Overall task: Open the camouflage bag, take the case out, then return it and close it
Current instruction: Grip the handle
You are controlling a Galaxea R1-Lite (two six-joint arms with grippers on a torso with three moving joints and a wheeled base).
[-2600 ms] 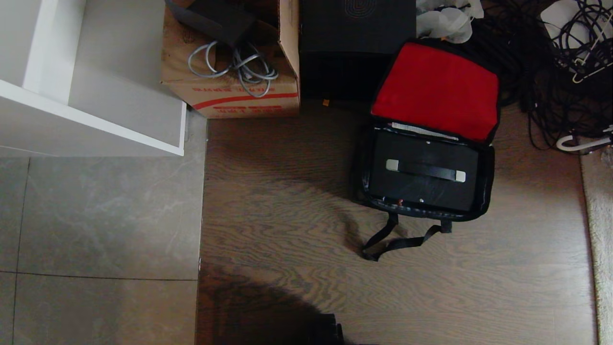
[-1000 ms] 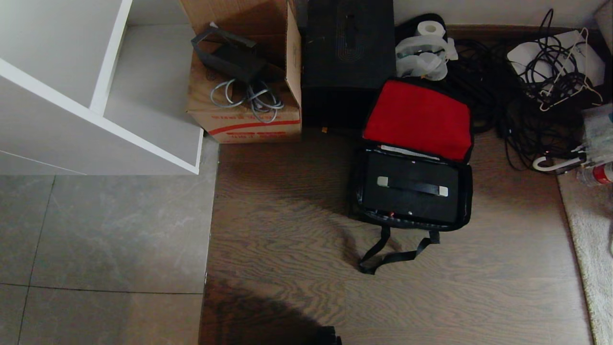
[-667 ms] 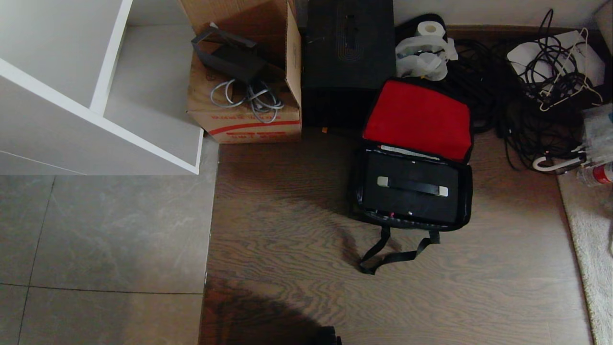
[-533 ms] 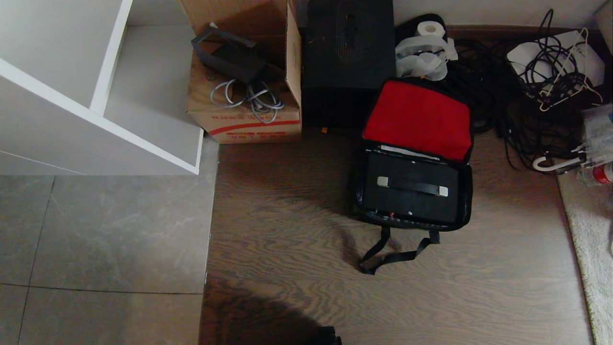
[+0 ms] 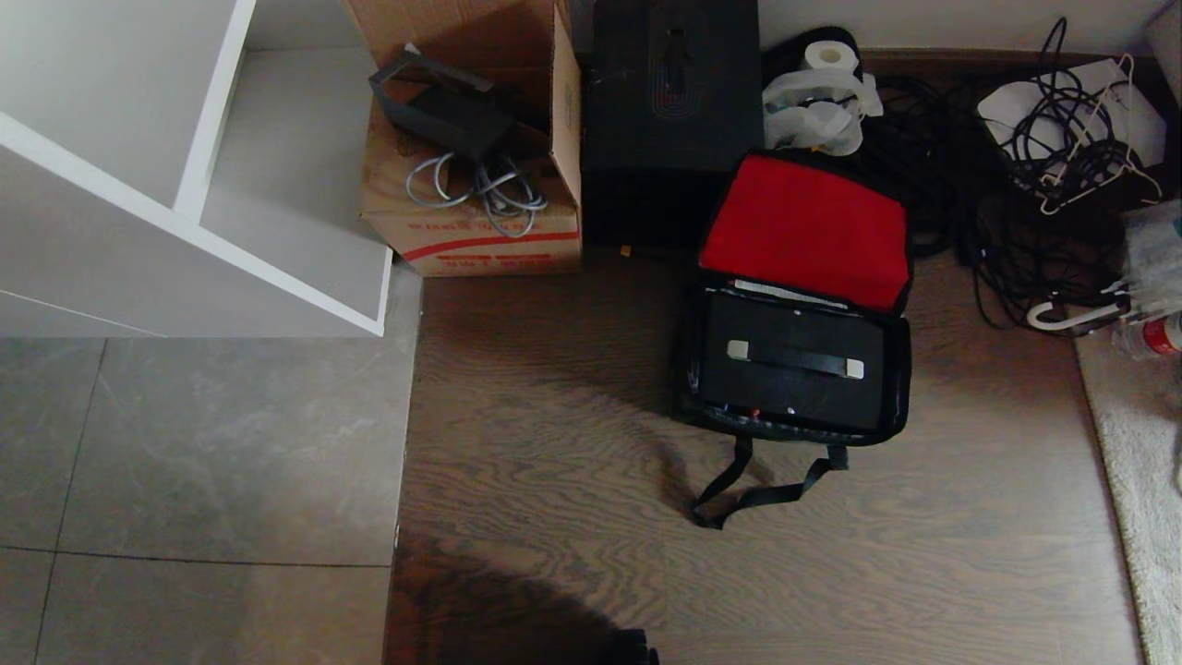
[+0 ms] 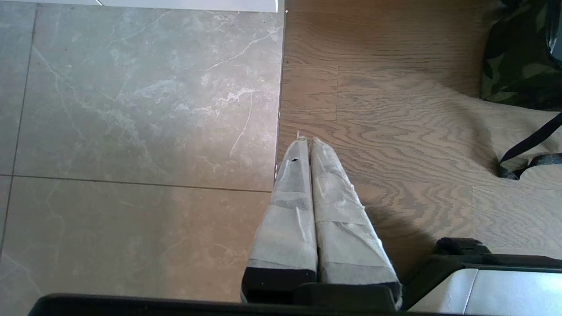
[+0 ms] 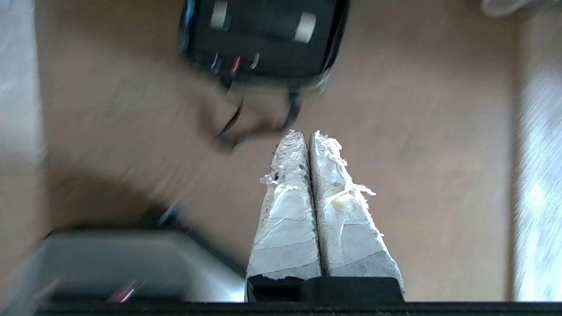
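The camouflage bag stands open on the wooden floor, its red lid lining flipped back toward the wall. The black case lies inside it, handle with silver ends facing up. The black strap trails on the floor in front. Neither arm shows in the head view. My left gripper hangs shut over the tile-wood seam, well away from the bag's camouflage side. My right gripper is shut and empty above the floor, short of the bag's strap and the case.
A brown cardboard box with grey cables and a tall black box stand behind the bag. A white shelf is far left. Tangled black cables lie at the right and a pale rug along the right edge.
Since the earliest frame the whole head picture has shifted, showing more of the far wall, so the camera moved. Over the last second the bag and case stay put.
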